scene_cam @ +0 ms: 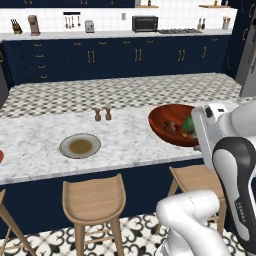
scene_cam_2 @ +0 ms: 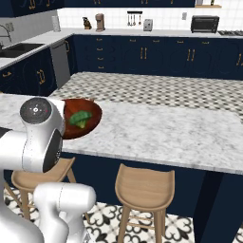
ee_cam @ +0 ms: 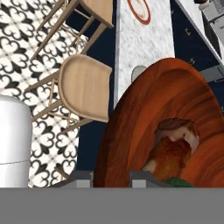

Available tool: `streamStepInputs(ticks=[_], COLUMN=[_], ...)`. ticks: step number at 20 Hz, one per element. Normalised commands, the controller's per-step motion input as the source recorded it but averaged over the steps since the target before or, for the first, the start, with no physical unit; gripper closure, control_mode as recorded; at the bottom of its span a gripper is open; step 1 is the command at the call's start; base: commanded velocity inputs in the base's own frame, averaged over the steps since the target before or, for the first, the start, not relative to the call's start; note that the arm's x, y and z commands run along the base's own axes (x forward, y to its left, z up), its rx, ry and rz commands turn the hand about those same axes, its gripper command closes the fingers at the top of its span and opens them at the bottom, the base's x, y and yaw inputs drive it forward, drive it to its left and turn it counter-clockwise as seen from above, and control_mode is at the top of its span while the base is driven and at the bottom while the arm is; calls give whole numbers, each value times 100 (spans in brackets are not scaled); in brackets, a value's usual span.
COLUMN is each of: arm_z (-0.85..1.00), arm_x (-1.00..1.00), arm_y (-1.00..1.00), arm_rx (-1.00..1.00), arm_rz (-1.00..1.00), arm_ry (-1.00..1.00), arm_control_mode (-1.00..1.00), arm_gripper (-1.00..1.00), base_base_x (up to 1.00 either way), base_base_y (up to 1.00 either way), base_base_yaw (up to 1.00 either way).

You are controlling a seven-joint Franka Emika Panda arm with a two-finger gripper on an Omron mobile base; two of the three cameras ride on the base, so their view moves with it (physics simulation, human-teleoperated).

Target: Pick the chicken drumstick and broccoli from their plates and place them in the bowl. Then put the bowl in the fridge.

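Note:
The red-brown bowl [scene_cam: 167,125] [scene_cam_2: 90,124] [ee_cam: 140,118] hangs tilted over the island counter's near edge. My gripper [ee_cam: 113,178] is shut on its rim, one fingertip on each side of the wall. Inside the bowl lie the brown chicken drumstick [ee_cam: 175,146] [scene_cam: 170,128] and the green broccoli [scene_cam: 188,125] [scene_cam_2: 79,118] [ee_cam: 177,183]. The grey plate [scene_cam: 80,146] [ee_cam: 138,70] with the olive centre lies bare on the counter. The red-rimmed white plate [ee_cam: 139,9] is farther along the counter. The fridge [scene_cam: 248,65] shows as a grey slab at the right edge.
Two small shakers [scene_cam: 102,114] stand on the marble island counter [scene_cam: 45,135] [scene_cam_2: 166,128]. Wooden stools [scene_cam: 95,200] [scene_cam_2: 144,187] [ee_cam: 85,85] are tucked under its near edge. The back counter holds a toaster oven [scene_cam: 145,23] and small appliances.

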Motion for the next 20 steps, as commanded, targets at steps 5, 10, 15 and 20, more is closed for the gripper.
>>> streamStepInputs(ticks=[5, 10, 15, 20], arm_z=[0, 0, 0, 0], arm_x=[-4, 0, 0, 0], arm_y=[0, 0, 0, 0], arm_rx=[0, 0, 0, 0], arm_rz=[0, 0, 0, 0], arm_ry=[0, 0, 0, 0], arm_control_mode=[100, 100, 100, 100], arm_gripper=[100, 100, 100, 100], base_base_x=[-14, -69, -41, -29], base_base_y=[0, -30, -94, -100], base_base_yaw=[-1, -9, -7, -3])
